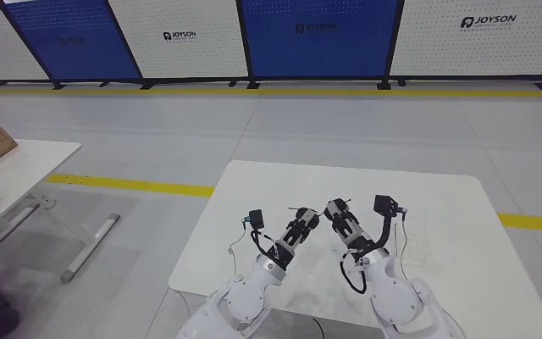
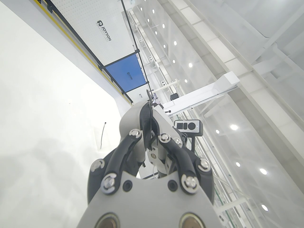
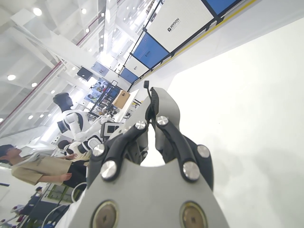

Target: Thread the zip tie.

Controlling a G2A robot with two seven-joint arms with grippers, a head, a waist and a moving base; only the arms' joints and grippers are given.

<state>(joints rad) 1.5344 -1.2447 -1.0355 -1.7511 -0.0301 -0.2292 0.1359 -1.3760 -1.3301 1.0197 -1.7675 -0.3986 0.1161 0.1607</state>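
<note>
Both my pincers are pinched shut on a zip tie, up off the counter.

My left pincer [image 2: 149, 110] is closed tight on a thin black zip tie [image 2: 147, 94]. The strip runs down between the pads and one end pokes out past the fingertips. My right pincer [image 3: 152, 100] is clamped the same way, with a black tie's square head sticking out beyond its tips. Honestly I can't tell if that's the same tie or another one. In the top view the two pincers sit close together, angled toward each other above the near part of the white counter [image 1: 440, 203]. There's also a loose zip tie [image 2: 102, 135] lying flat on the counter, off to one side and clear of both pincers.
</note>
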